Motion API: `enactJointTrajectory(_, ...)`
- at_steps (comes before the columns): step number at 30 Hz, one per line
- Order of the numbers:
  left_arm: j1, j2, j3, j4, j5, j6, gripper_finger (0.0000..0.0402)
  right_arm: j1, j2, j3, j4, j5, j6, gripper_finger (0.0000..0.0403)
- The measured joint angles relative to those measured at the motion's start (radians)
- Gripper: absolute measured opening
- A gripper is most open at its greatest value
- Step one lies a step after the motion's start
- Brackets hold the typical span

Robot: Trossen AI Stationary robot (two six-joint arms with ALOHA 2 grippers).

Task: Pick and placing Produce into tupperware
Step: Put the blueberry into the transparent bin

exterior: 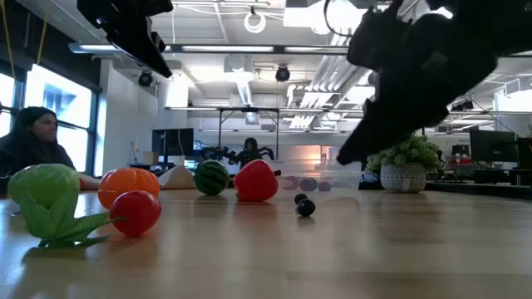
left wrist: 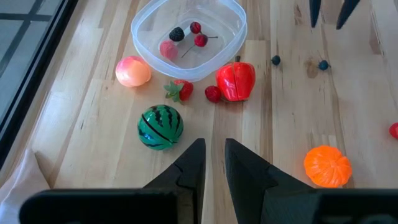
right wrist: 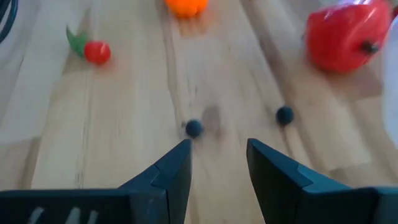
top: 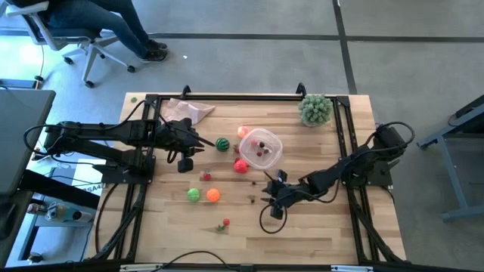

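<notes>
The clear tupperware [top: 262, 147] stands mid-table with a dark berry, red cherries and a pink piece inside [left wrist: 180, 40]. Around it on the wood lie a striped green ball [left wrist: 160, 126], a red pepper [left wrist: 236, 81], a peach [left wrist: 133, 71], a strawberry [left wrist: 181, 91], an orange ball [top: 213, 195], a green ball [top: 194, 195] and two dark berries [right wrist: 194, 128] [right wrist: 285, 114]. My left gripper [left wrist: 214, 158] is slightly open and empty, just left of the striped ball. My right gripper [right wrist: 217, 152] is open and empty, above the table just short of the dark berries.
A bushy pale-green plant [top: 315, 109] stands at the far right corner and a beige cloth [top: 185, 111] lies at the far left. Small red pieces [top: 225, 222] [top: 206, 175] lie toward the near edge. A person sits on a chair beyond the table's far left.
</notes>
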Motion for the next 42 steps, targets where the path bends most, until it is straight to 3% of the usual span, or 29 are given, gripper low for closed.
enactJointTrajectory(7, 0.0, 0.0, 0.0, 0.0, 0.0, 0.0, 0.0051, 0.0, 0.094, 0.052, 0.005, -0.081, -0.12, 0.0146)
enactJointTrajectory(13, 0.0, 0.0, 0.0, 0.0, 0.0, 0.0, 0.0051, -0.011, 0.192, 0.138, -0.011, -0.058, -0.207, 0.0146)
enactJointTrajectory(42, 0.0, 0.0, 0.0, 0.0, 0.0, 0.0, 0.0051, -0.067, 0.229, 0.16, -0.016, -0.139, -0.09, 0.0146)
